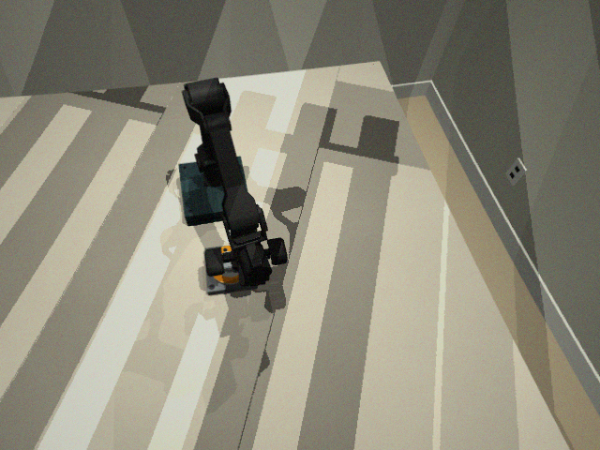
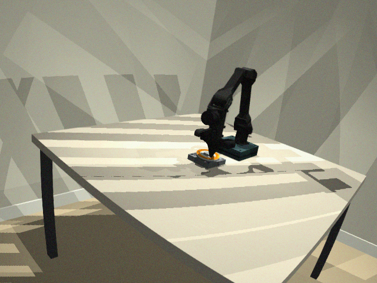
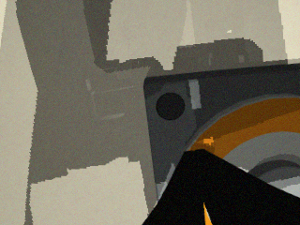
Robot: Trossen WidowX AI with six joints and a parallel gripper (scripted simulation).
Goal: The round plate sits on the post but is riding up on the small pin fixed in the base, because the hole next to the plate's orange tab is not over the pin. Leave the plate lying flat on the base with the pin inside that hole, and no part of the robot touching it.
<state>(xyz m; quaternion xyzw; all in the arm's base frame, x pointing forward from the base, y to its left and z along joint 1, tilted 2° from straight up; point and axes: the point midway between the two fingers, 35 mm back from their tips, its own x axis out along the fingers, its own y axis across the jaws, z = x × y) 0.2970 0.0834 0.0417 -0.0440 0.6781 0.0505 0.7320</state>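
Note:
The round plate [image 1: 227,277] [image 2: 217,157] [image 3: 262,110], grey with an orange ring, sits on the square dark grey base [image 1: 222,291] [image 2: 208,165] [image 3: 164,136]. Its orange tab [image 1: 226,249] shows in the top view with a small dark spot in it, at the base's edge nearest the robot's mount. The pin cannot be made out, and the post is mostly covered. I cannot tell whether the plate lies fully flat. My gripper [image 2: 212,156] [image 3: 194,159] is shut and empty, pointing down with its tips at the plate's orange ring. Whether they touch it is unclear.
The robot's dark teal mount [image 1: 198,193] [image 2: 240,152] stands close behind the base. The arm reaches over from it and hides part of the plate in the top view. Striped shadows cross the table [image 1: 329,291] [image 2: 212,225].

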